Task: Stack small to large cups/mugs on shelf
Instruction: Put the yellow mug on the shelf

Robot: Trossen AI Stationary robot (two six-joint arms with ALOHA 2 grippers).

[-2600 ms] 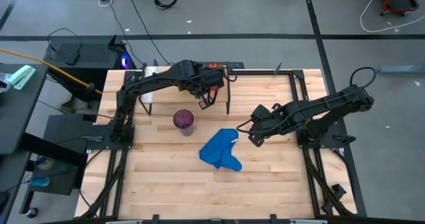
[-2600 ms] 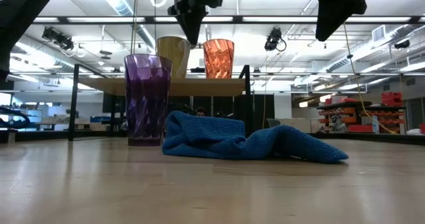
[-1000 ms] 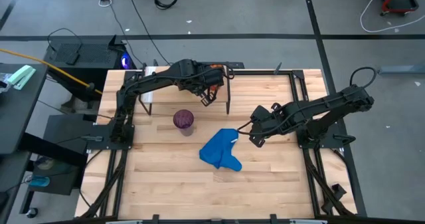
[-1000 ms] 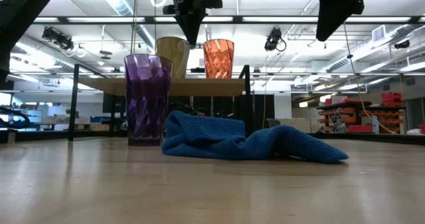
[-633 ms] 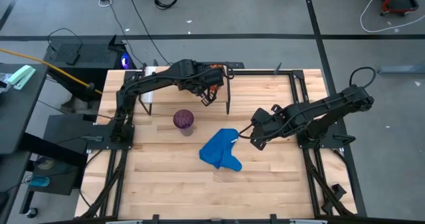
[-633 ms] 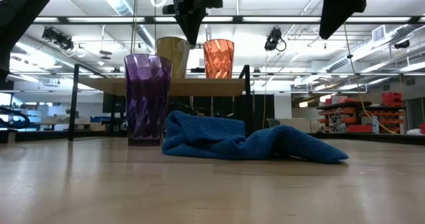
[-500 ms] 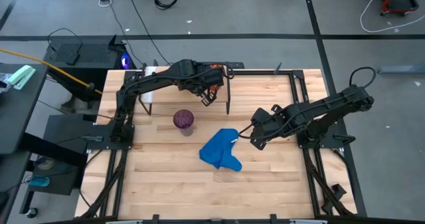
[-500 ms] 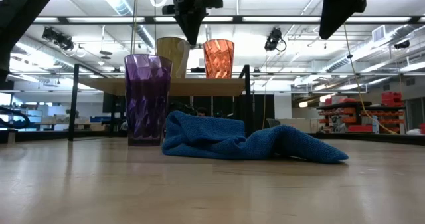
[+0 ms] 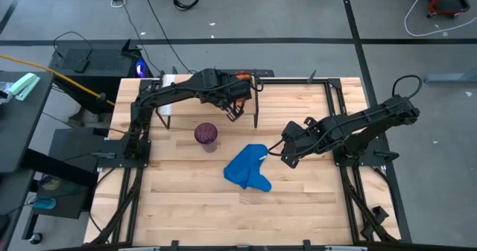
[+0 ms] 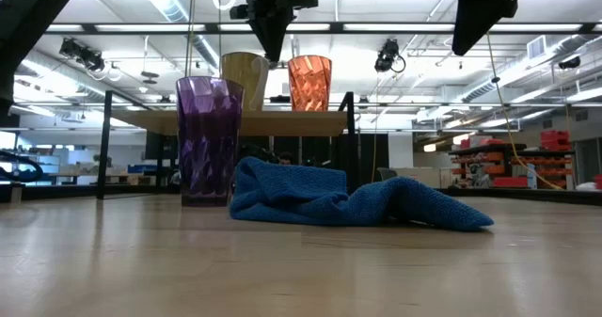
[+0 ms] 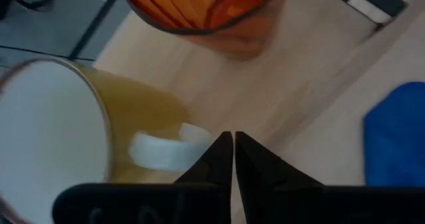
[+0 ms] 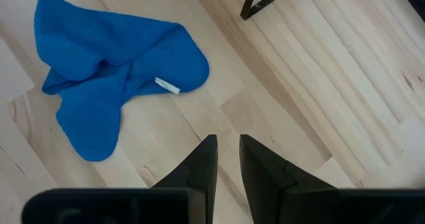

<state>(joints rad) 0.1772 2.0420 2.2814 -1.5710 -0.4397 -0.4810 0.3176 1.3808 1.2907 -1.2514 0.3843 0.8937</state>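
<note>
Little differs from the earlier frames: the left gripper [image 9: 233,114] has turned slightly in place, and the right gripper [image 9: 284,157] sits a touch closer to the blue cloth [image 9: 248,170] than it did at the start. The cups and the cloth lie where they were.

No brand, label or writing can be read anywhere; the only tag is a small white one on the cloth [image 12: 167,86], and it shows no text.

There are three vessels. The orange cup [image 10: 309,83] and the yellow mug [image 10: 244,80] stand side by side on top of the shelf. In the left wrist view the mug's handle [image 11: 159,150] points toward the gripper. The purple tumbler [image 10: 209,140] stands upright on the table [image 9: 298,206] in front of the shelf, just beside the cloth, not on the shelf. There is one cloth, crumpled on the table in front of the shelf.

The left gripper hovers above the shelf, over the gap between the mug and the orange cup, its fingers [image 11: 219,159] pressed together and grasping nothing. The right gripper hangs above the table beyond the cloth from the tumbler, its fingers [image 12: 202,161] slightly parted and holding nothing.
</note>
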